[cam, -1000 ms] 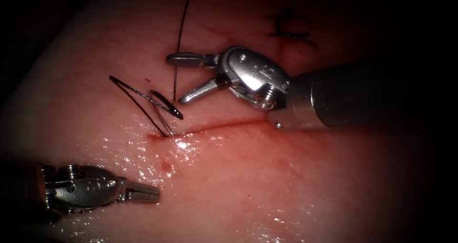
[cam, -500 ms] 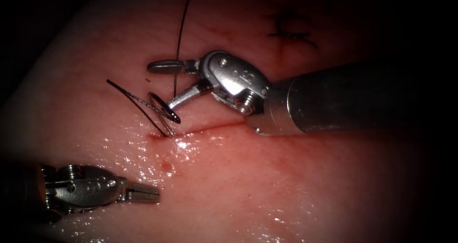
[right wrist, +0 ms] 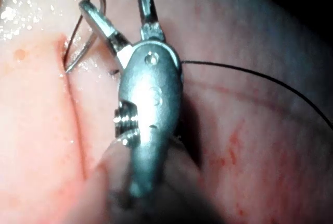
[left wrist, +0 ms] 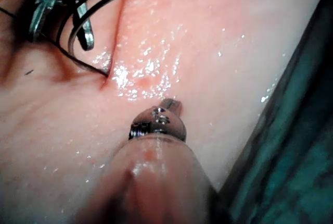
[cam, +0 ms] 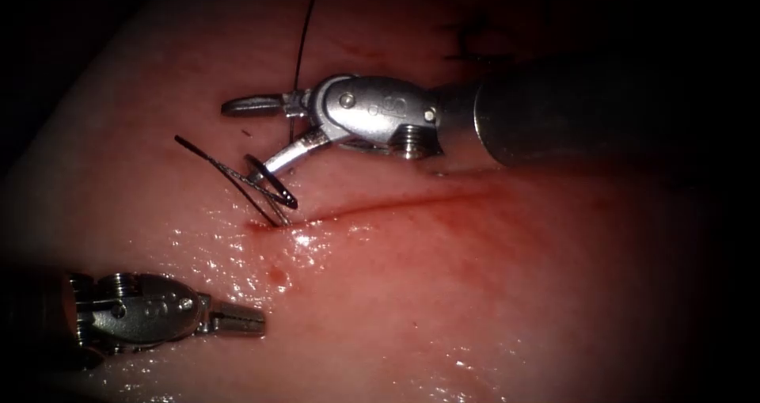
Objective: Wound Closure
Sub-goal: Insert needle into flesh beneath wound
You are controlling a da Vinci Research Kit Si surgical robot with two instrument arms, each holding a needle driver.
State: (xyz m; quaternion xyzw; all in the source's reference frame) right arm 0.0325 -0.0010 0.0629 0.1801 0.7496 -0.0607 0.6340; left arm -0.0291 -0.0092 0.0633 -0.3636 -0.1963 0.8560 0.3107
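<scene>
My right gripper (cam: 241, 138) gapes wide and empty — needle (cam: 269, 183) just under its lower jaw, stuck in the cut's (cam: 380, 207) left end; left gripper (cam: 237, 319) closed, empty.

Not much of a room to see here. Around the lit patch everything drops off into black, brightest in the middle and dim toward the edges. In the left wrist view a dark teal cloth (left wrist: 296, 146) lies along the edge, creased and in shadow.
</scene>
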